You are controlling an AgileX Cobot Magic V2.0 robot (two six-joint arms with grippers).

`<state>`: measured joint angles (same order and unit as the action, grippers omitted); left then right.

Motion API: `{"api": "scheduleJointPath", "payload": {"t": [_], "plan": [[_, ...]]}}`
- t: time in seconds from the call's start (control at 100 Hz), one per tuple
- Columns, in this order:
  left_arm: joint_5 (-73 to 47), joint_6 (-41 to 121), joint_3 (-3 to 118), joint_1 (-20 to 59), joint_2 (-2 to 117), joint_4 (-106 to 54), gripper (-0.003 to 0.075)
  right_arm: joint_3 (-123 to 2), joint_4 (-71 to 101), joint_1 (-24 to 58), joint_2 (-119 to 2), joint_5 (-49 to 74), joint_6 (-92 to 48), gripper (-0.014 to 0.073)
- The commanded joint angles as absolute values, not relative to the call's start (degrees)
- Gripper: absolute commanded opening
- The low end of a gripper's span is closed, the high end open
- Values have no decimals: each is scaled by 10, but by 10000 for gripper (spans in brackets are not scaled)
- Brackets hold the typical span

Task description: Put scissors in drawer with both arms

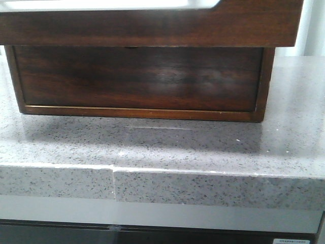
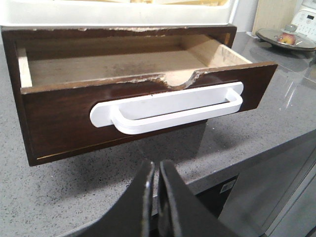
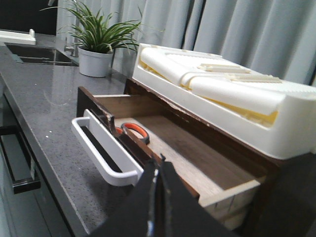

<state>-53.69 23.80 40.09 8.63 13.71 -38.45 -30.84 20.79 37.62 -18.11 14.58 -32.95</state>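
The drawer (image 2: 59, 118) of the wooden box is pulled open, with a dark front, a white handle (image 2: 168, 106) and a chipped notch in its upper edge. It also shows in the right wrist view (image 3: 197, 153). The scissors (image 3: 132, 130) lie inside the drawer just behind its front, with one orange-lined loop showing. They are hidden in the left wrist view. My left gripper (image 2: 154, 167) is shut and empty over the counter in front of the drawer. My right gripper (image 3: 159, 165) is shut and empty above the drawer's front edge. Neither gripper shows in the front view.
A white foam tray (image 3: 212, 84) sits on the box. A potted plant (image 3: 98, 47) and a sink (image 3: 34, 54) lie beyond it. A plate with fruit (image 2: 286, 37) stands on the counter. The front view shows the box's dark panel (image 1: 137, 76) and the counter edge (image 1: 162, 175).
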Motion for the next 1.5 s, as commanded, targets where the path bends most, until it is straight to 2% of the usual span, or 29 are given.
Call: {"api": "scheduleJointPath", "payload": {"t": [0.0,0.71,0.83,0.94,1.05,1.12,1.27,1.49], "plan": [[-497,238,410,91,147,-405,-20,-297,215,362,-170,70,-328,-45],[-490,242,397,89,144,-404,-20,-297,215,361,-170,71,-328,-45],[-366,272,340,88,119,-282,-20,-297,215,361,-170,71,-328,-45],[-153,269,220,88,87,-191,-20,-297,215,361,-170,71,-328,-45],[27,261,112,88,69,-173,-20,-297,215,361,-170,71,-328,-45],[49,198,78,91,62,-120,-20,-297,215,361,-170,71,-328,-45],[10,-21,43,112,50,38,-20,-297,215,361,-170,71,-328,-45],[-38,-51,-9,130,-6,42,-20,-297,215,361,-170,71,-328,-45]]}}
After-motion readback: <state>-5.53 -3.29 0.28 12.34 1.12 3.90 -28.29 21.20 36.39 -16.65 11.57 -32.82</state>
